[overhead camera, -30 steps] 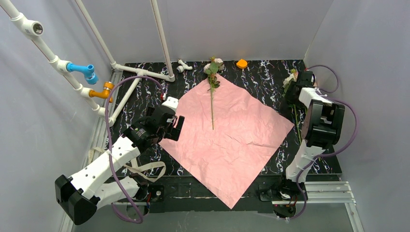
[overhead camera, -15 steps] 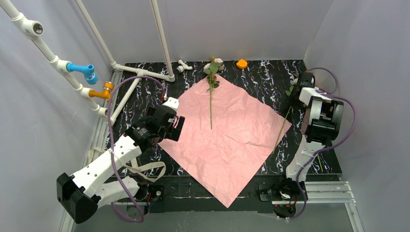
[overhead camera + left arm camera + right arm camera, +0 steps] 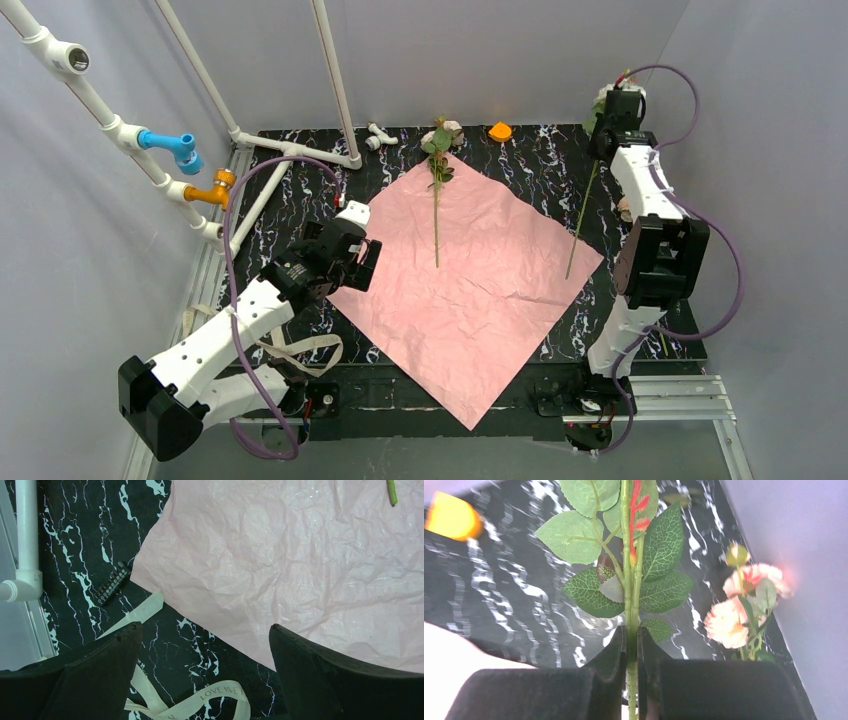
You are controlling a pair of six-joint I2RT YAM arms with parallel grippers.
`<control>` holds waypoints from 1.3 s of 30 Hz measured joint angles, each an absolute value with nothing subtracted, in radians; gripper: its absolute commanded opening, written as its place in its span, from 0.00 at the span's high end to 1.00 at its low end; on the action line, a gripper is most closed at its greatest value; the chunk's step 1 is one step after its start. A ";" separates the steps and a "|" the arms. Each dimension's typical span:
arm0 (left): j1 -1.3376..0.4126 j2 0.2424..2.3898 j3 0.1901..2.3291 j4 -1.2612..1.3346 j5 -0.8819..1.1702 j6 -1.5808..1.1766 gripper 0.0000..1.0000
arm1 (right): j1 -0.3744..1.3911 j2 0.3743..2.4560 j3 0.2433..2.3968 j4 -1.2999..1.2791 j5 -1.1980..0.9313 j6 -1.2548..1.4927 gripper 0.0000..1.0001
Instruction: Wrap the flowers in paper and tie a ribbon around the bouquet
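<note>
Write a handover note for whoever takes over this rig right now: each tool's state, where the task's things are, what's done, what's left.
Left tool: open, above the left edge of the paper.
Right tool: shut on a leafy stem, raised at the far right.
Paper lies flat, pink face up; one flower lies on it; pink roses lie by the right wall; ribbon lies loose beside the left arm.
Done: paper spread, one flower placed. Left: other flowers, wrapping, tying.

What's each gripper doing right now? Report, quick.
Left gripper: open, holding nothing.
Right gripper: closed on a flower stem.
</note>
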State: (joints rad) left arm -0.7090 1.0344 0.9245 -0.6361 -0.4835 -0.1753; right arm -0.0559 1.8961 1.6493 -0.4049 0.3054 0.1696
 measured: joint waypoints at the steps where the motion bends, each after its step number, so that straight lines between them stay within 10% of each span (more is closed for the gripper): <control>1: -0.709 1.036 0.925 -0.636 -0.484 -0.175 0.02 | -0.050 1.879 1.670 -0.410 0.295 0.169 0.99; 17: -0.709 1.008 0.925 -0.632 -0.492 -0.166 0.02 | 0.279 2.013 1.772 -0.303 -0.047 0.480 0.99; 39: -0.709 0.991 0.925 -0.628 -0.503 -0.157 0.02 | 0.419 2.260 1.837 -0.204 0.035 0.788 0.99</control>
State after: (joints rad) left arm -0.7090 0.9905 0.9245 -0.6285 -0.5026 -0.1566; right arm 0.4194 2.2601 1.8366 -0.2039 0.0345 0.7879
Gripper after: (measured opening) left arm 0.981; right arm 0.106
